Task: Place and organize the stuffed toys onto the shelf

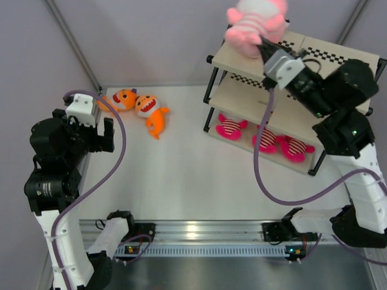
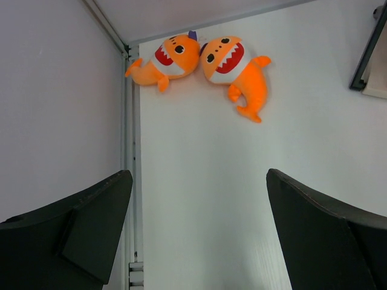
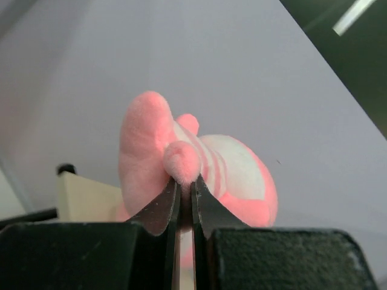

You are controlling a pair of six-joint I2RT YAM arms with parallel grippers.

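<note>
The right gripper (image 1: 264, 46) is pinched tight on a fuzzy pale pink striped plush toy (image 1: 254, 24), holding it over the top beige board of the black-framed shelf (image 1: 239, 60), while the left gripper (image 2: 199, 223) hangs spread wide above smooth white tabletop (image 1: 193, 169), near two soft orange shark plushes (image 1: 138, 106).

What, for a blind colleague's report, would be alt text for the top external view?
The right gripper holds a pale pink striped toy over the top board of the shelf. Three magenta-and-white striped toys lie on the bottom tier; two orange sharks lie on the table far left, near the open, empty left gripper.
</note>
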